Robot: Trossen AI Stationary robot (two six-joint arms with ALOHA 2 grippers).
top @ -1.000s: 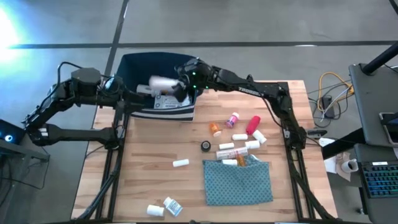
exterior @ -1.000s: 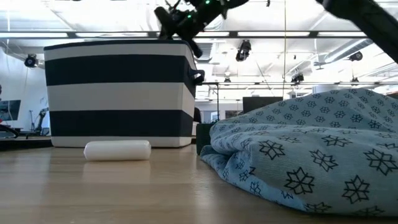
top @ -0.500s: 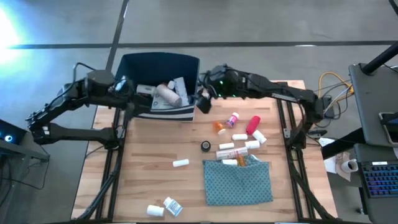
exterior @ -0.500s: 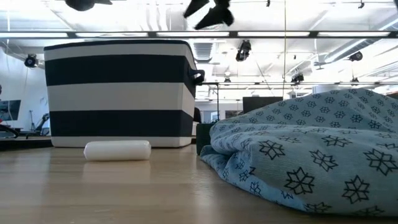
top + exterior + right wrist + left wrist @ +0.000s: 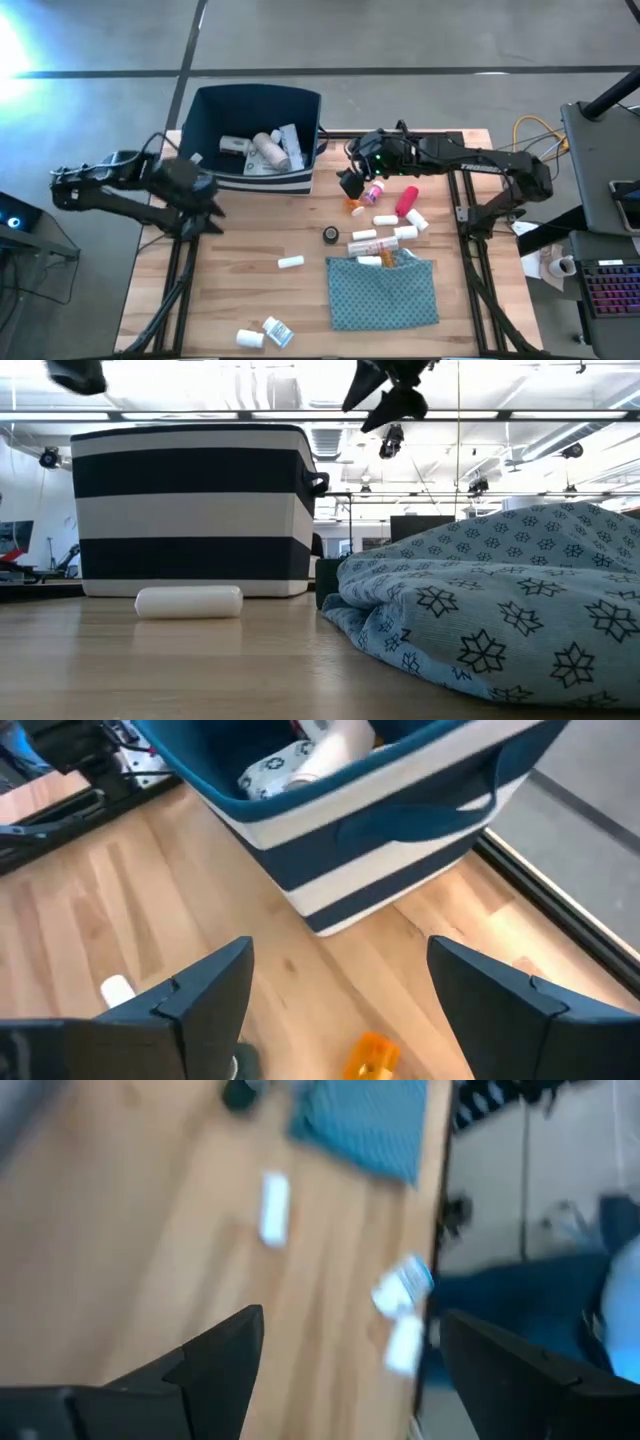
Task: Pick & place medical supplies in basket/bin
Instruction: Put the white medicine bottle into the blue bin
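Note:
The navy bin with a white stripe stands at the table's far left, with a white bottle and other supplies lying inside. More supplies lie scattered right of the table's middle: an orange vial, a red tube and a black roll. My right gripper hovers open just right of the bin, above the orange vial. At the table's left edge, near the bin, my left gripper hangs open and empty. A lone white bottle lies on its side at mid-table.
A teal patterned cloth lies crumpled near the front right, filling the low view's right half. A blue-and-white bottle and a white bottle lie at the near edge. Bare wood stretches across the table's left half.
My right gripper has drawn back from above the bin toward the table's right, coming clear of the bin's right wall; the white bottle now lies in the bin. My left gripper has swung from the bin's left side toward the near edge and sunk lower.

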